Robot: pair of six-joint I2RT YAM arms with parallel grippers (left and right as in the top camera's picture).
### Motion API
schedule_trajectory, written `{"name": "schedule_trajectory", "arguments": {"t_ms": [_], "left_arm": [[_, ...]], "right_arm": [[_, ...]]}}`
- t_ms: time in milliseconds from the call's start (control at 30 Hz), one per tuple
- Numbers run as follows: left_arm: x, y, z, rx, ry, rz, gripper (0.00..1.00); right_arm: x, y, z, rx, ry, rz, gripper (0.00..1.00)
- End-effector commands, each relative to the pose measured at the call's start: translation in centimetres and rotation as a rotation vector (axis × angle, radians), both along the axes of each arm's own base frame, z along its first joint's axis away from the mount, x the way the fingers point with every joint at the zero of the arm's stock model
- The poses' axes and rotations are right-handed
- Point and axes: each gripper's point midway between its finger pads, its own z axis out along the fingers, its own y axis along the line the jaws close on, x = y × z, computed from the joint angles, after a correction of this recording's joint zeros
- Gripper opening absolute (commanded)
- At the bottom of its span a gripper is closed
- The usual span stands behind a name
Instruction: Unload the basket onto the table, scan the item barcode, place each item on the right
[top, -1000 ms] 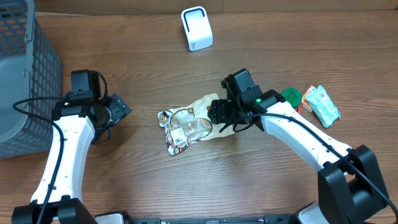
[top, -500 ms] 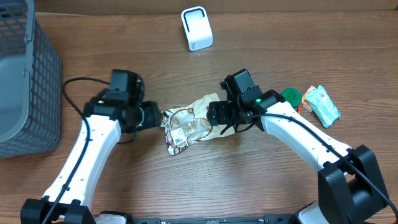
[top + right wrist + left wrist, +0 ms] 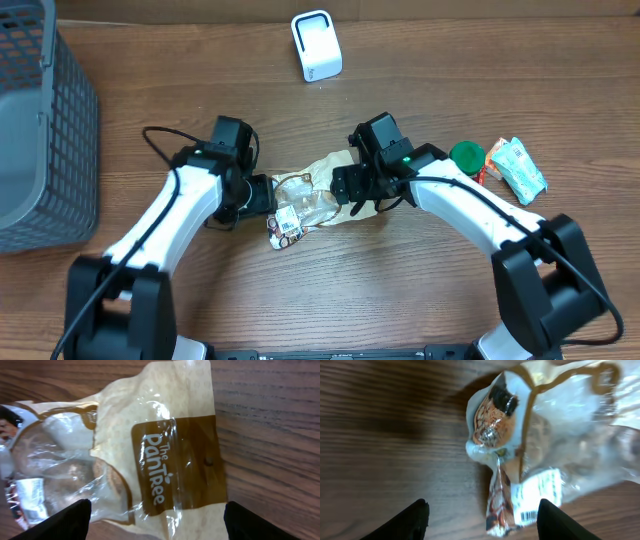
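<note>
The item is a tan and clear bread bag (image 3: pixel 310 195) printed "The Pantree" (image 3: pixel 160 475), lying flat mid-table. Its white barcode label (image 3: pixel 288 228) faces up at the bag's near left corner, and shows as a white label (image 3: pixel 534 494) in the left wrist view. My left gripper (image 3: pixel 262 196) is open at the bag's left end; the corner with the label lies between its fingers (image 3: pixel 482 525) without being pinched. My right gripper (image 3: pixel 350 196) is open over the bag's right end, and the bag's tan edge spans the gap (image 3: pixel 160 527) between its fingers.
A white scanner box (image 3: pixel 316 45) stands at the back centre. A grey mesh basket (image 3: pixel 40 130) fills the left edge. A green round lid (image 3: pixel 466 154) and a teal snack packet (image 3: pixel 518 170) lie at the right, behind my right arm.
My left arm has swung right from near the basket to the bag's left end, and its jaws have narrowed somewhat. The right gripper has stayed put and opened wider.
</note>
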Motion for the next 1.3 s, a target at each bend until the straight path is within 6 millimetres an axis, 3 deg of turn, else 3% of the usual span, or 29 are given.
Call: {"name": "schedule_trajectory", "arguments": {"t_ms": [0, 400, 667, 867, 967, 1267], "left_arm": [[-0.5, -1.1, -1.8, -0.046, 0.068, -0.002, 0.61], [-0.5, -1.2, -5.1, -0.033, 0.124, -0.034, 0.6], [-0.5, -0.9, -5.3, -0.019, 0.123, -0.043, 0.59], [-0.5, -0.5, -5.4, 0.004, 0.118, -0.056, 0.6], [-0.5, -0.6, -5.3, 0.002, 0.119, -0.056, 0.6], [-0.5, -0.6, -5.3, 0.003, 0.119, -0.056, 0.6]], "right_arm": [[0.3, -0.1, -1.0, -0.017, 0.003, 0.007, 0.86], [-0.3, 0.2, -2.0, 0.001, 0.028, 0.017, 0.86], [0.4, 0.5, -2.8, -0.005, 0.001, 0.054, 0.87], [2.3, 1.6, -0.1, 0.011, -0.067, 0.095, 0.88], [2.7, 1.8, 0.2, 0.014, -0.088, 0.111, 0.91], [0.9, 1.8, -1.6, -0.003, -0.045, 0.132, 0.91]]}}
